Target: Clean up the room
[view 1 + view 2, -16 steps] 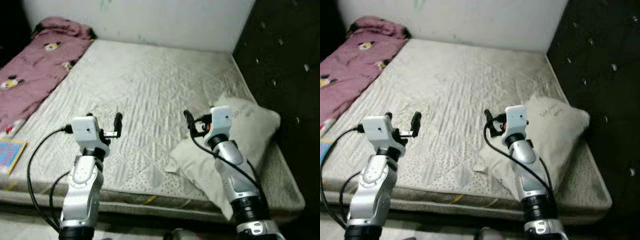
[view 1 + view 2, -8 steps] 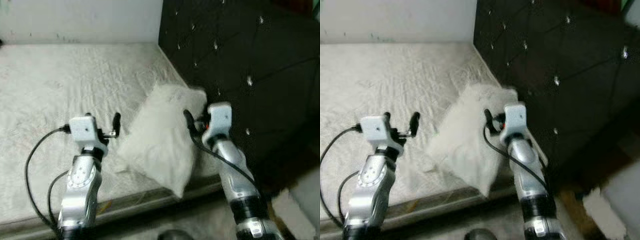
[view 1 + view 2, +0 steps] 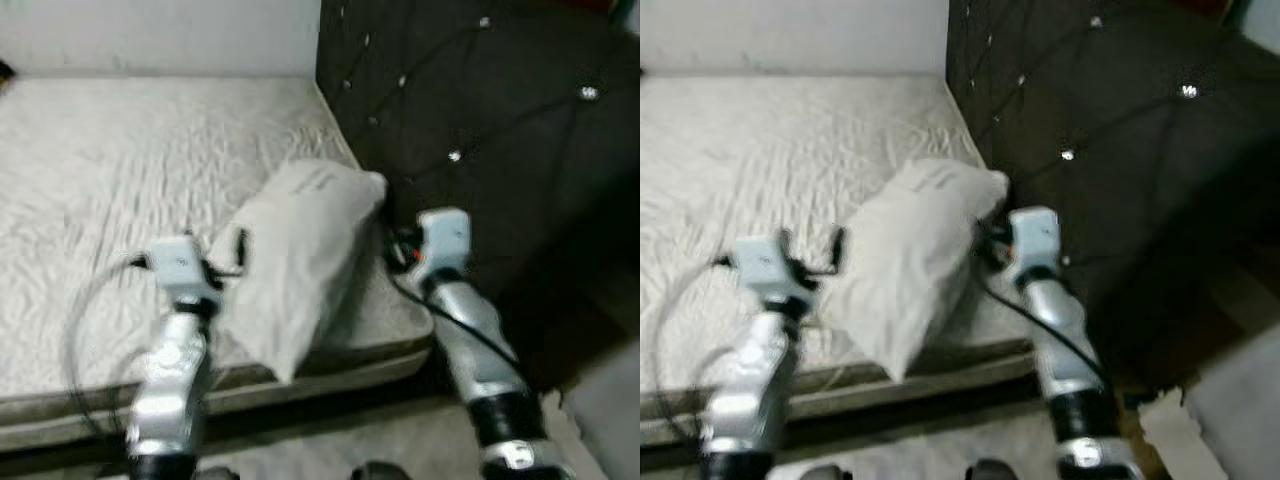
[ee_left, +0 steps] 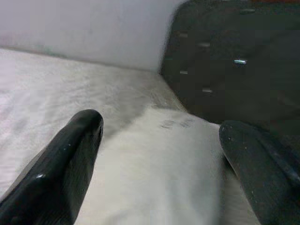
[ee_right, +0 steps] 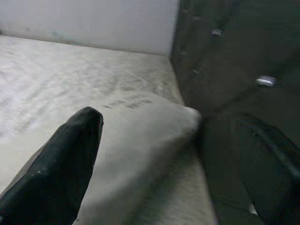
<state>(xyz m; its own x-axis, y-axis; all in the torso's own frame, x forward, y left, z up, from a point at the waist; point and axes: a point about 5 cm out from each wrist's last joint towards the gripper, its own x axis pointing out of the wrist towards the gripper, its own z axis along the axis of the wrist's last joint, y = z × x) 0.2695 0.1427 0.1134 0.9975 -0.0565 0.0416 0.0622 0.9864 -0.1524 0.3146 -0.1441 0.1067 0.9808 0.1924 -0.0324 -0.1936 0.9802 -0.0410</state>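
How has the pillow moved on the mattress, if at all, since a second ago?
Cannot tell. The camera swung right; the pillow lies at the mattress corner by the dark headboard, as before.

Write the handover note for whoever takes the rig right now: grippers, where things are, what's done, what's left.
Left gripper: open, empty, raised over the mattress at the pillow's left side.
Right gripper: open, empty, raised near the pillow's right side, close to the dark tufted headboard.
Pillow: white, lying askew at the mattress corner by the headboard, its lower end hanging past the front edge.
Done: nothing gripped; both arms are lined up on either side of the pillow.
Left: probably take the pillow and set it straight against the headboard. The head views are blurred, so confirm contact before closing.
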